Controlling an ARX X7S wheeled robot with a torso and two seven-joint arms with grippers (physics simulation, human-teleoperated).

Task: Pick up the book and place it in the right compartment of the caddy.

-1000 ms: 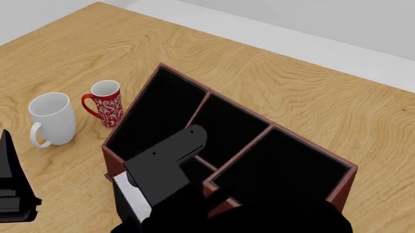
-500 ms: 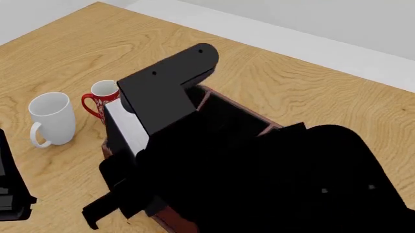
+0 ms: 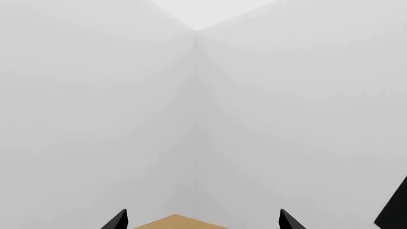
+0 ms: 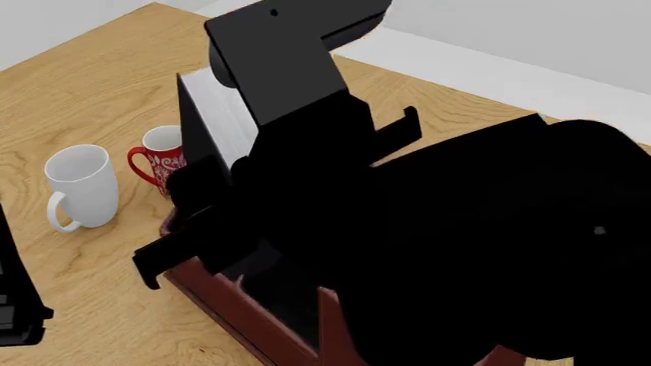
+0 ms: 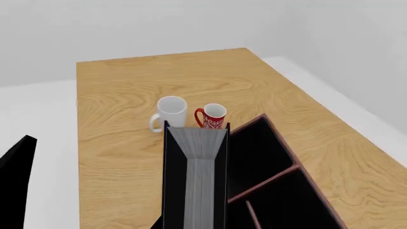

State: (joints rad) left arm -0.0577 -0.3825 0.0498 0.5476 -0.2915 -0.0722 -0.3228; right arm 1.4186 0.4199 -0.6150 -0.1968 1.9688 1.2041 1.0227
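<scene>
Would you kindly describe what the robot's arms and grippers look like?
Both are plain matte black. The right arm is bulky and rounded, ending in a blocky, angular right gripper with flat plate-like fingers. Of the left gripper only two pointed black fingertips show. No cables or markings are visible.

Caddy [image 4: 239,309] mostly behind right arm [image 4: 478,244]

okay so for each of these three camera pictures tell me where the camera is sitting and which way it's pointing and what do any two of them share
Head view: on the robot's head, looking forward and down at the table; the right arm fills it, lifting the book over the caddy.
Left wrist view: near the left gripper, facing a white room corner; only two fingertips and a sliver of table show.
Right wrist view: near the right gripper, looking along the held book toward the caddy; the gripper itself barely shows.
Shared: head and right wrist views both show the book, white mug, red mug and caddy.
</scene>
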